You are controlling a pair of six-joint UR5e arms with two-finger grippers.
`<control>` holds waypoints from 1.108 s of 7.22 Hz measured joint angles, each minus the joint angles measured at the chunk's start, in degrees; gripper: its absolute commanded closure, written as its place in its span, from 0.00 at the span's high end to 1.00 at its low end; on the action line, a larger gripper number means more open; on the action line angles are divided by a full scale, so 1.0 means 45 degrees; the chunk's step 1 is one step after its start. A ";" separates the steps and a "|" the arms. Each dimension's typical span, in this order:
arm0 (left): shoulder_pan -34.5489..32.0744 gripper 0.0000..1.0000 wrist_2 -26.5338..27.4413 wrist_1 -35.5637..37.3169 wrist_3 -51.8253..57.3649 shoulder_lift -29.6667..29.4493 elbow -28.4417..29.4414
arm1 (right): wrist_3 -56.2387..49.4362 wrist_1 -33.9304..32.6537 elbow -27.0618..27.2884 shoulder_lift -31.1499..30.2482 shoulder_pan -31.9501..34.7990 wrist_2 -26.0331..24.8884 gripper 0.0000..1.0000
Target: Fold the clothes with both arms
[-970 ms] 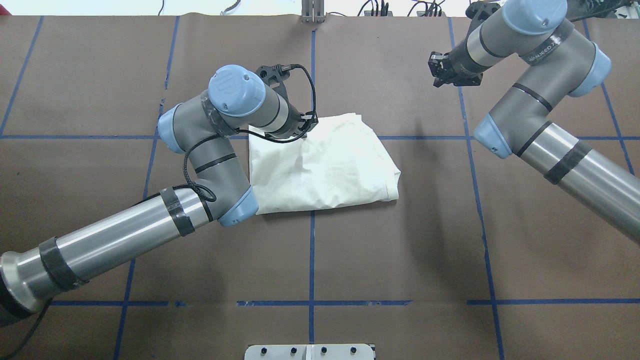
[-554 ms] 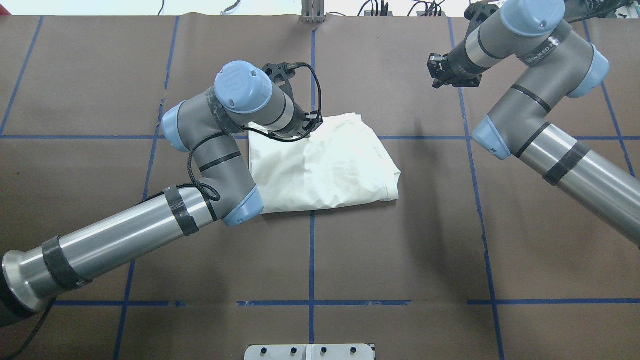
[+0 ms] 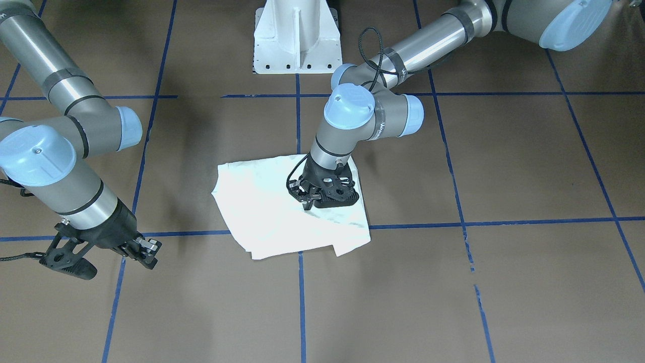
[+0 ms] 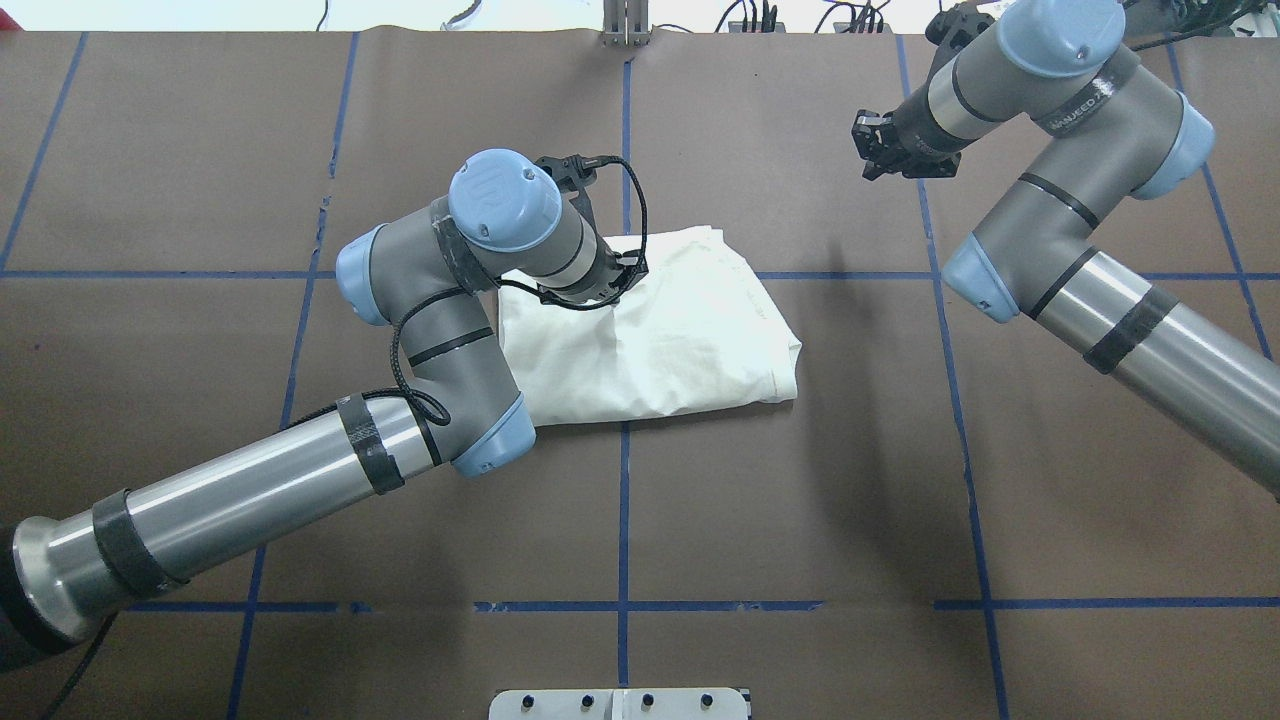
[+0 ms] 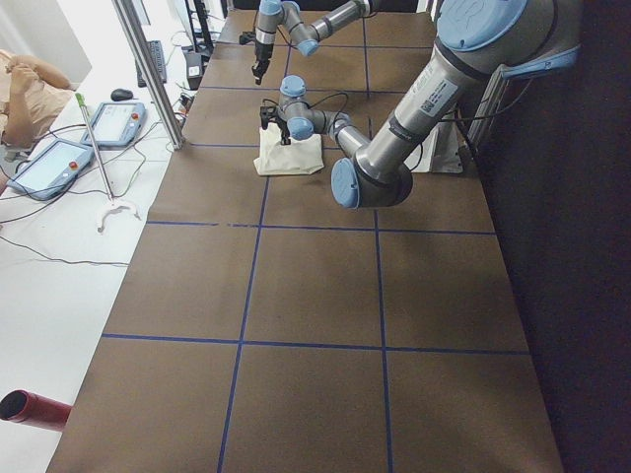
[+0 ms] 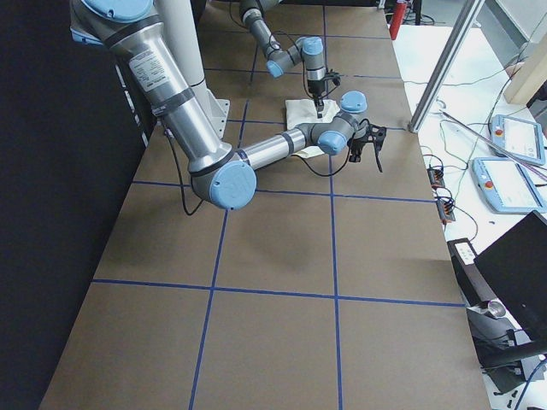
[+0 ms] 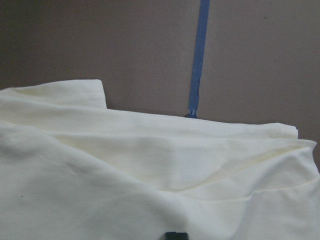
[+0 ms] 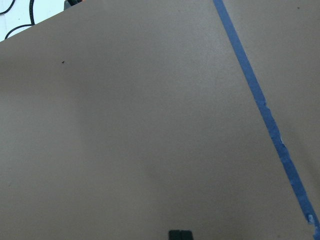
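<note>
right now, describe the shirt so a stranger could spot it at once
On the brown table with its blue tape grid, look near the middle, where two tape lines cross. The shirt lies there folded, under the left gripper. It is the only cloth there: plain cream, no print showing.
</note>
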 measured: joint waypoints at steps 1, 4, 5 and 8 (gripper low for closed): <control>-0.0100 0.00 0.0021 -0.0117 0.0040 -0.0097 0.0281 | 0.0027 0.0003 0.0021 -0.0017 -0.0012 -0.0010 0.00; -0.1418 0.00 0.0046 -0.1559 0.0875 -0.0674 0.2256 | 0.0091 0.0008 0.0141 -0.0096 -0.0024 -0.0031 0.00; -0.2073 0.00 0.0024 -0.1776 0.1579 -0.0696 0.2625 | 0.0099 0.0009 0.0224 -0.0166 -0.0023 -0.0035 0.00; -0.4174 0.00 -0.1259 -0.1837 0.4585 0.1412 0.1065 | -0.1004 -0.0103 0.0261 -0.0667 0.0864 0.0108 0.00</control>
